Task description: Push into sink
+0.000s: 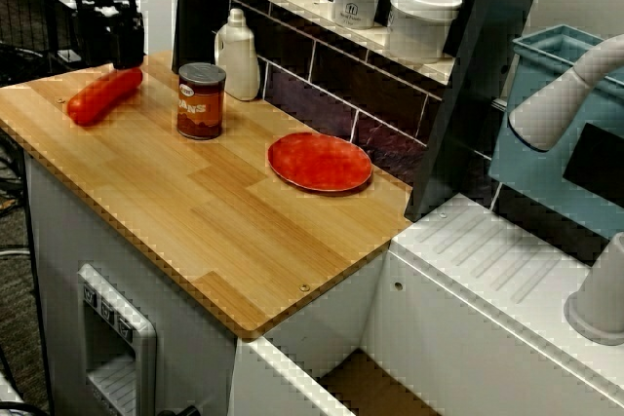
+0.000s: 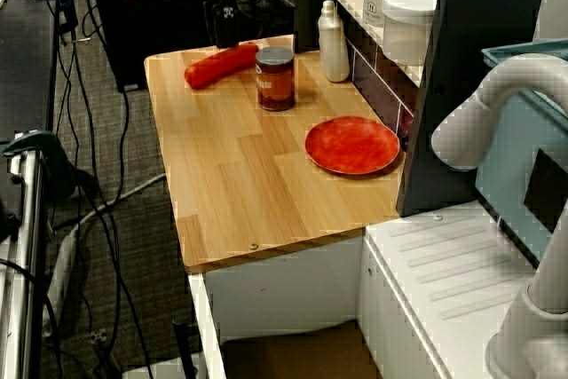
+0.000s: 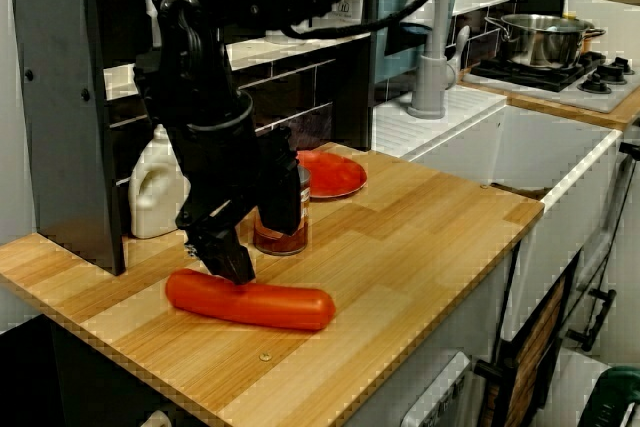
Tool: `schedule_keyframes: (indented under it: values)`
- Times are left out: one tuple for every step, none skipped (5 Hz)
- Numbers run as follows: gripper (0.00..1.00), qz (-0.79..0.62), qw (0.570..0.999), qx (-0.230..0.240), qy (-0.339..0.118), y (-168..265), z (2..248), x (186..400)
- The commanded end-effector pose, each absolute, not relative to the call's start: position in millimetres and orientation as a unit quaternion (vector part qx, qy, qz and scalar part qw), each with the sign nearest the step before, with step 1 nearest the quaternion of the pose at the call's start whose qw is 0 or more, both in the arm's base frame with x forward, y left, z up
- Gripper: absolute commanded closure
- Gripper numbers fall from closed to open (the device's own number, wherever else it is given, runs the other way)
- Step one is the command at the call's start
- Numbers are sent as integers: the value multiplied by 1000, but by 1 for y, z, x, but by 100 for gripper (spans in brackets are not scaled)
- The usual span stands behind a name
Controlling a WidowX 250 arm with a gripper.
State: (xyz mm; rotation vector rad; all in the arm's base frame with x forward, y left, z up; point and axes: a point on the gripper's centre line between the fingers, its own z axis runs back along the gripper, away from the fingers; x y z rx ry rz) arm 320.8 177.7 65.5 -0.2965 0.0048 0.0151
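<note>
A long red sausage-shaped object (image 1: 104,94) (image 2: 220,66) (image 3: 250,302) lies at the far left end of the wooden counter (image 1: 224,231). My black gripper (image 1: 122,54) (image 3: 257,245) hangs right over its back end, one fingertip (image 3: 232,265) touching its top; the jaws look spread, holding nothing. A brown can (image 1: 201,100) (image 2: 275,78) stands just beyond, and a red plate (image 1: 320,162) (image 2: 352,145) (image 3: 332,174) lies farther right. The white sink (image 1: 487,255) (image 2: 448,259) with its ribbed drainboard and grey tap (image 1: 561,94) (image 3: 430,67) sits past the counter's right end.
A white bottle (image 1: 238,54) (image 3: 158,192) stands against the tiled back wall. Three white jars (image 1: 421,18) sit on the shelf above. A teal bin (image 1: 551,51) hangs behind the tap. A steel pot (image 3: 545,37) is on the stove beyond the sink.
</note>
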Motion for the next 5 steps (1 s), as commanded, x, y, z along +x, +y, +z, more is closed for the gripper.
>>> schedule_keyframes:
  values:
    - [0, 57, 989, -134, -33, 165, 77, 334]
    - [0, 61, 990, -125, -24, 162, 75, 342]
    - [0, 64, 990, -124, -25, 163, 78, 350]
    - [0, 65, 990, -125, -28, 164, 81, 358]
    - [0, 68, 989, -126, -32, 163, 79, 365]
